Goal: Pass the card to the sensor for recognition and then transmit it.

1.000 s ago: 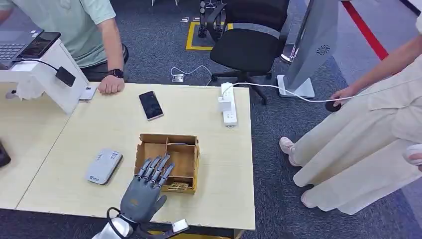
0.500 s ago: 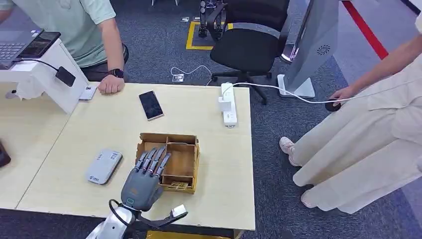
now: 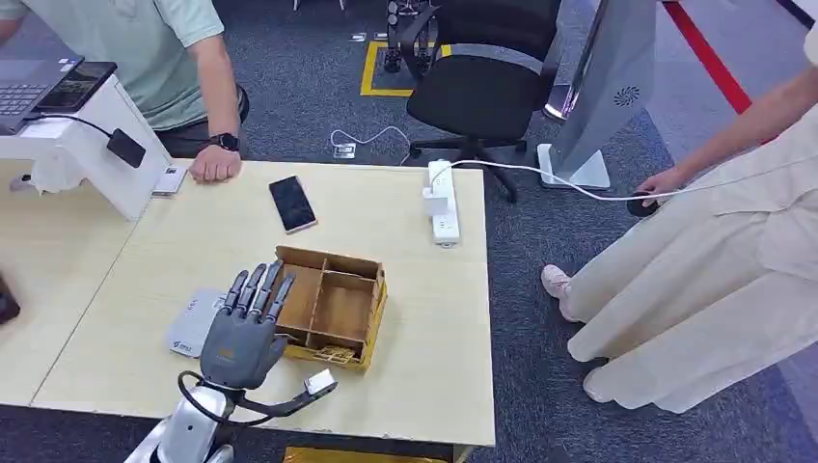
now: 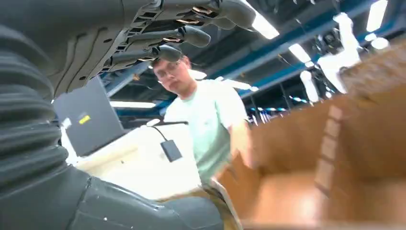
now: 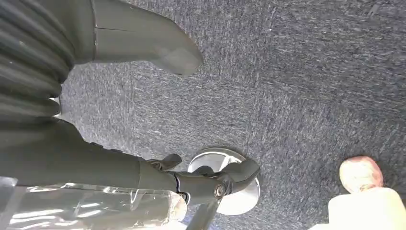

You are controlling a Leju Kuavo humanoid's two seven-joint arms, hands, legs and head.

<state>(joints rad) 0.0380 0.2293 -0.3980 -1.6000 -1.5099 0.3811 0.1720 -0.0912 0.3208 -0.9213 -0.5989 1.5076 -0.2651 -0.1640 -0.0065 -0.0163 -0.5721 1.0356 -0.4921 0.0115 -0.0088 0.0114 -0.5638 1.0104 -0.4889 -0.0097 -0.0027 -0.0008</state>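
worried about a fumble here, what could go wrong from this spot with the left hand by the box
1. The left hand hangs open at the wooden box's wall; reaching in for the cards it could bump or drag the light box.
2. The grey sensor lies partly under the hand, so lowering could knock it.
3. The cards sit low in a narrow compartment, so the fingers may struggle to pick one up.
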